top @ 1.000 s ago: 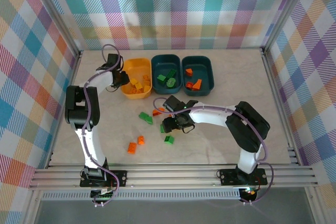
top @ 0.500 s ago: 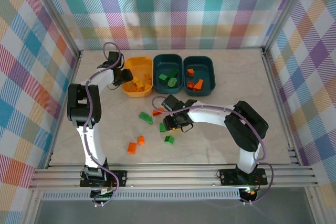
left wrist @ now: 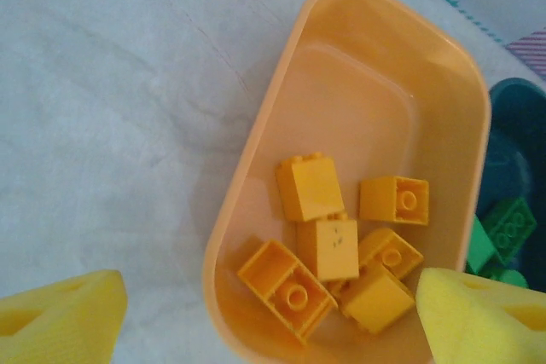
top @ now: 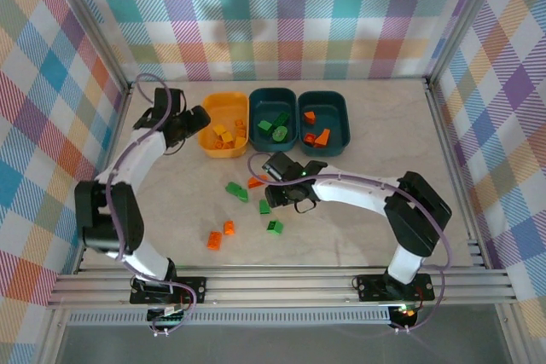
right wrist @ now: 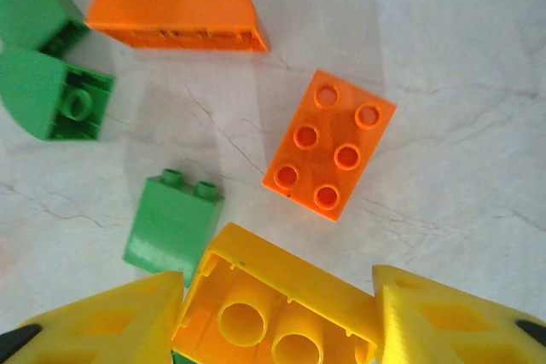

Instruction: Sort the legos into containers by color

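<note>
Left claw [left wrist: 269,321] has sprung wide and empty above the yellow tub [left wrist: 258,130]. Yellow legos [left wrist: 310,187] lie inside, so that drop is done. Right claw [top: 287,196] has narrowed onto a yellow brick [right wrist: 256,287] on the bench [right wrist: 444,57], pads touching both sides. An orange brick [right wrist: 331,144] and a green brick [right wrist: 171,228] just beside it are unsorted.

- Pretty clearly a robotics lab test cell, not anyone's home
- aluminium extrusion frame [top: 281,283] boxing in a marble-look tabletop [top: 384,134]
- checked fabric walls [top: 290,14] all round
- two robot arms [top: 136,155] bolted along the near edge
</note>
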